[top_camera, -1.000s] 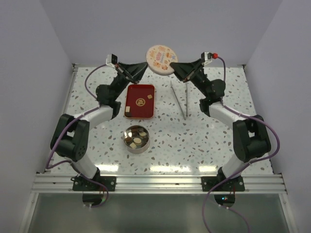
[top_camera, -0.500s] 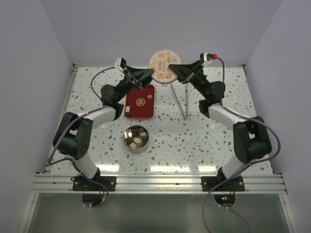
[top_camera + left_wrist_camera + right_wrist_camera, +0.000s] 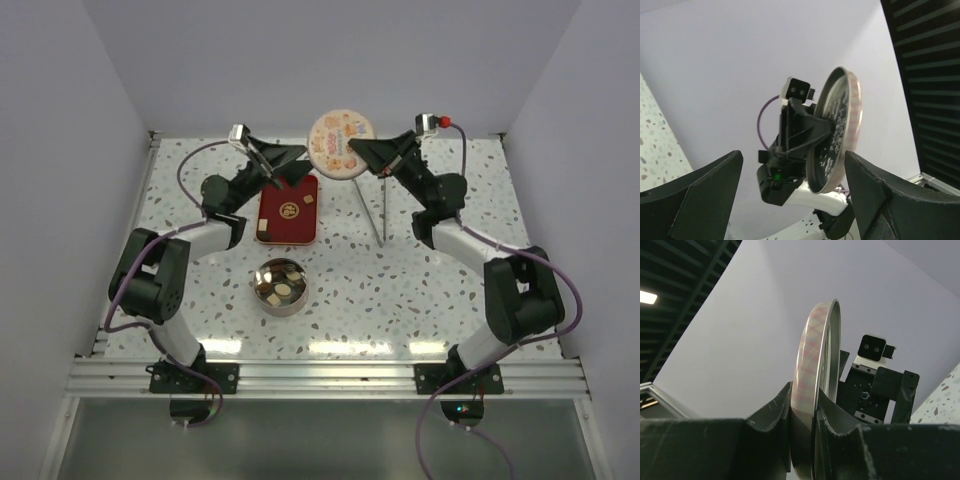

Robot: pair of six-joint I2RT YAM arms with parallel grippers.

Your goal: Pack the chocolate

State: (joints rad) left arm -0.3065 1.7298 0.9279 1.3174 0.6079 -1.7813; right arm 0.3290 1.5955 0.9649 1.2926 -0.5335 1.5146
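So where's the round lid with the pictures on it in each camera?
Top external: the lid is top middle, held up by the right gripper.
Left wrist: right of middle, showing its inside face.
Right wrist: in the middle, clamped edge-on.
Shared landmark: the speckled table, at left wrist's left edge and right wrist's right edge.

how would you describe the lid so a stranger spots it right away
Look at the far edge of the white speckled table, behind the red rectangular tray. The round pale printed lid is held up there in the right gripper; it alone is off the table.
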